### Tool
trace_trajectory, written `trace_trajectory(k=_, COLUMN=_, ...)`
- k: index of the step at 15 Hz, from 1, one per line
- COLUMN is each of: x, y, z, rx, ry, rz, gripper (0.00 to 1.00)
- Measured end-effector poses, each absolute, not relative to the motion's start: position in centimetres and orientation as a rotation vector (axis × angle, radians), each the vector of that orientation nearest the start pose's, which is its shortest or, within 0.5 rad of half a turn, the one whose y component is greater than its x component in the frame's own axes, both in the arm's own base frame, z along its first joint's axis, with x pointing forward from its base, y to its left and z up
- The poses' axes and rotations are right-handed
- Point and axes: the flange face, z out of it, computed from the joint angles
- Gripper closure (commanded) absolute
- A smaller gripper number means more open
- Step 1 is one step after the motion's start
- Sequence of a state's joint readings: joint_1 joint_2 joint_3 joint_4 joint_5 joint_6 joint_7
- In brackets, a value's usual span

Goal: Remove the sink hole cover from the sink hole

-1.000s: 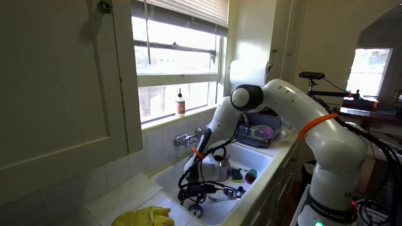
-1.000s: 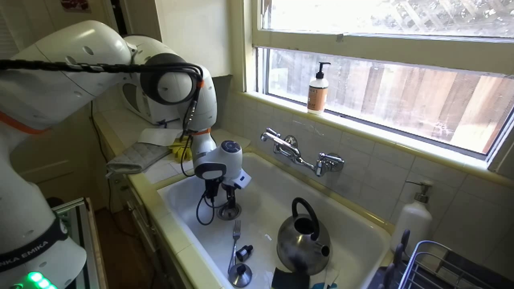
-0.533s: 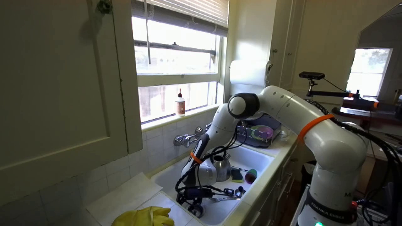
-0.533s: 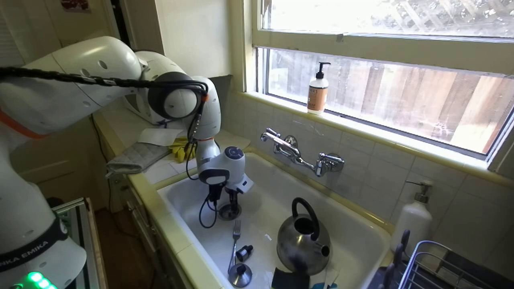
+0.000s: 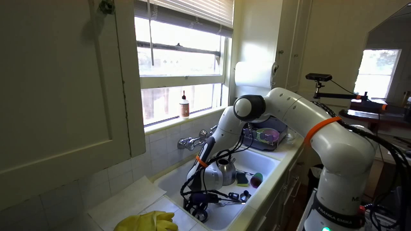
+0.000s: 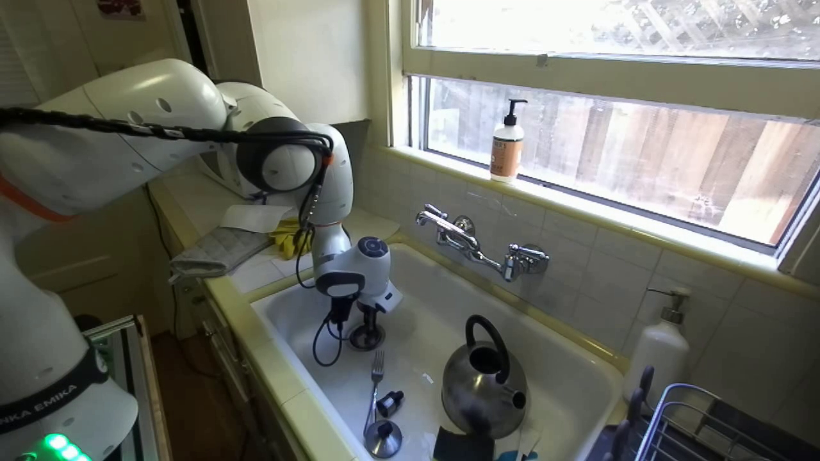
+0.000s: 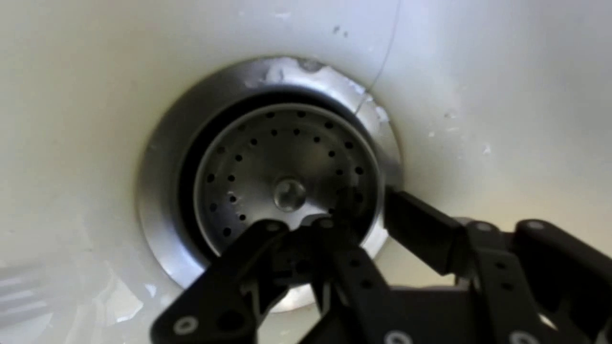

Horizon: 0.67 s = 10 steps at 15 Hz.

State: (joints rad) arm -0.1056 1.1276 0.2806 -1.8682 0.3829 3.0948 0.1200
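Observation:
The sink hole cover is a round metal strainer with small holes and a knob in its middle. It sits inside the metal ring of the sink hole. My gripper is low over its right side in the wrist view, the jaws partly closed with a gap between them. The tip of the right finger lies at the outer edge of the cover's rim; the other finger overlaps the cover. Whether either pad touches the rim I cannot tell. In both exterior views the arm reaches down over the sink hole.
In the white sink lie a fork, a small black object, a metal funnel-shaped piece and a steel kettle. A cup lies farther along. The faucet juts from the tiled wall.
The arm has come down toward the sink hole, mostly in the earlier half second. The gripper's fingers have drawn closer together. The cover and the other objects look unmoved.

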Motion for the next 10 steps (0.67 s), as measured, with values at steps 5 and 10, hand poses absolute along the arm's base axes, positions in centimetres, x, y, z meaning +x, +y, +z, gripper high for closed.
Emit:
trace_trajectory(k=5, x=55.03, y=7.88, z=-6.02, rx=-2.754, ry=0.725, rz=-0.043, gripper=0.97)
trace_trajectory(k=10, x=54.99, y=7.88, z=-5.38, rx=-2.757, ry=0.723, rz=-0.046, gripper=0.97)
